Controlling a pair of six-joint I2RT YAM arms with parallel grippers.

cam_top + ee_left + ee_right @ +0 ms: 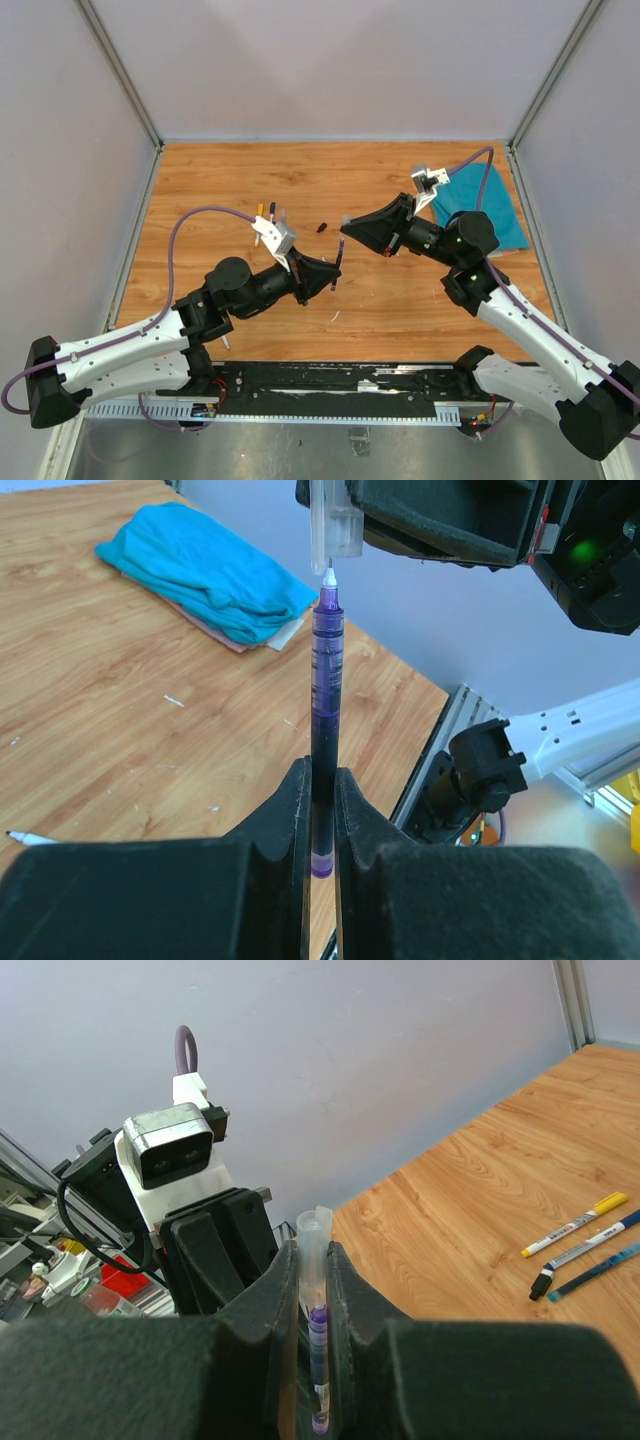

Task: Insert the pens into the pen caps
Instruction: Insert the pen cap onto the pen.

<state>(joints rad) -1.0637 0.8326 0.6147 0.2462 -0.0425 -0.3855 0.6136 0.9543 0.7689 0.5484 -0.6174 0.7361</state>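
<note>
- The purple pen (325, 680) stands upright in the middle of the left wrist view, its pale tip pointing up at the open mouth of the clear cap (335, 525) near the top edge
- Tip and mouth meet or nearly meet; whether the tip has gone inside cannot be told
- The left gripper (322, 780) pinches the pen's lower barrel, fingers narrow with only the pen between them, and the pen's purple end shows below the grip
- The right gripper (313, 1260) clamps the clear cap the same way, fingers close on both sides, the cap's rim poking above them in the centre of the right wrist view
- Seen from the top camera, the two grippers face each other above the middle of the table (400, 300), the left one lower left, the right one upper right
- Three loose pens (590, 1240) lie side by side at the right edge of the right wrist view, one with a yellow end
- A black cap (322, 226) lies on the wood near the centre of the top view
- A white pen (25, 837) lies at the lower left of the left wrist view
- A teal cloth (480, 205) sits crumpled at the upper right of the table
</note>
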